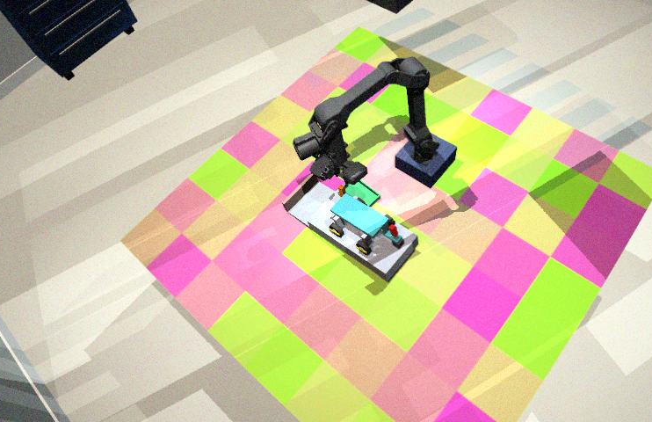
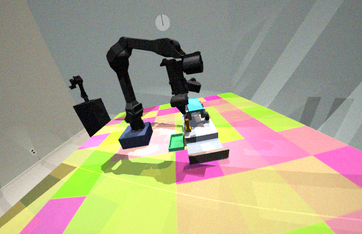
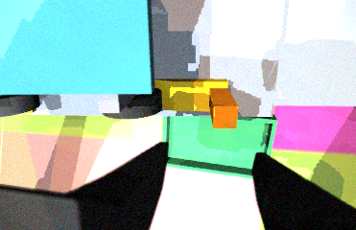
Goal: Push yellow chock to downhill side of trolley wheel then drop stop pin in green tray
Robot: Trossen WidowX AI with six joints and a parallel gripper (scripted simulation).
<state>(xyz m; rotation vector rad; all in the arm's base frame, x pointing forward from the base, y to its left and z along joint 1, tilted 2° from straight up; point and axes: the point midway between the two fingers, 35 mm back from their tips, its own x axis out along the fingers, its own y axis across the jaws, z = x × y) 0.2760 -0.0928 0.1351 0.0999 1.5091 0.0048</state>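
Observation:
The cyan trolley (image 1: 358, 214) (image 2: 194, 105) (image 3: 70, 48) stands on the pale ramp (image 1: 312, 205) (image 2: 203, 131) (image 3: 320, 62). The red-headed stop pin (image 1: 394, 230) stands upright in its holder at the uphill end. The yellow chock (image 3: 185, 96) lies on the ramp at the downhill side of the tray-side lower wheel; in the wrist view its end meets the wheel's edge, but exact contact is unclear. Its orange handle (image 1: 342, 190) (image 2: 188, 125) (image 3: 224, 110) stands free. My gripper (image 3: 210, 155) is open and empty, above and to the tray side of the handle. The green tray (image 1: 361, 192) (image 2: 176, 142) (image 3: 200, 131) is empty.
The tray lies beside the ramp's lower part, on the arm-base side. A raised dark end board (image 1: 298, 192) (image 2: 209, 155) closes the ramp's downhill end. The blue base block (image 1: 426, 161) (image 2: 135, 138) carries the arm. The trolley's deck edge is close to my gripper.

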